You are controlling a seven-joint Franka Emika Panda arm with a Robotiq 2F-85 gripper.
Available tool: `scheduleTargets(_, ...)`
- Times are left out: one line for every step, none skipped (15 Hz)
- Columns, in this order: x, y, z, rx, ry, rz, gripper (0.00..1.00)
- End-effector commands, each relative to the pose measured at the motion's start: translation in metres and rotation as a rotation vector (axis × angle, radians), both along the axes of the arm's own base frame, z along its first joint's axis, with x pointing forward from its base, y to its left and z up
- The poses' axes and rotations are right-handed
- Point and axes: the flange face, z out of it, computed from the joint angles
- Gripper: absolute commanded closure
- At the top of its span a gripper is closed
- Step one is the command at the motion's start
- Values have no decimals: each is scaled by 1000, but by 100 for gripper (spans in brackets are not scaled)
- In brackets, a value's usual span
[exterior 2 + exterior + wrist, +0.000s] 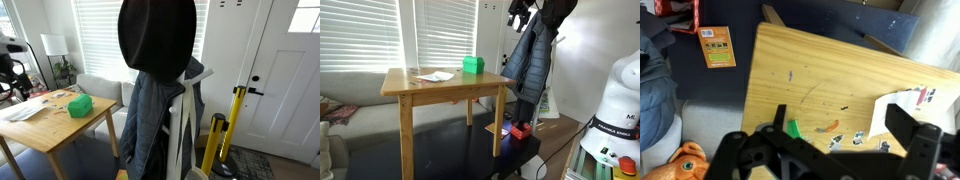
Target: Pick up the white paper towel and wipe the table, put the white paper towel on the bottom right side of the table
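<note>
Gripper (840, 135) is spread wide, nothing between the fingers (780, 118), hanging well above the table (405, 86). Paper towel (435, 76) lies flat on the top, near the green box (472, 65) but apart from it. In the wrist view it's at the right edge of frame, half hidden behind one finger, so not centred under the gripper. Grasp not yet started, I'd say.

Risks:
- Sheet is thin and flat, so the fingers may close on air or just push it along the wood.
- Descend too far and the tips jam into the tabletop.
- A sloppy sideways shift could clip the box.
</note>
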Motion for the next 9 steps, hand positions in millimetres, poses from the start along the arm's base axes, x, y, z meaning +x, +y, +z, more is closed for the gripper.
scheduleTargets(57,-5,8,36,43,-70,0)
scheduleTargets(70,-9,7,54,54,-100,0)
scheduleTargets(81,-11,6,68,67,-119,0)
scheduleTargets(92,-14,3,62,80,-160,0)
scheduleTargets(102,-15,2,69,83,-187,0)
scheduleTargets(112,-18,-1,71,94,-240,0)
scheduleTargets(122,-19,-4,74,100,-279,0)
scheduleTargets(130,-19,-6,83,109,-316,0)
scheduleTargets(136,-18,-8,92,105,-341,0)
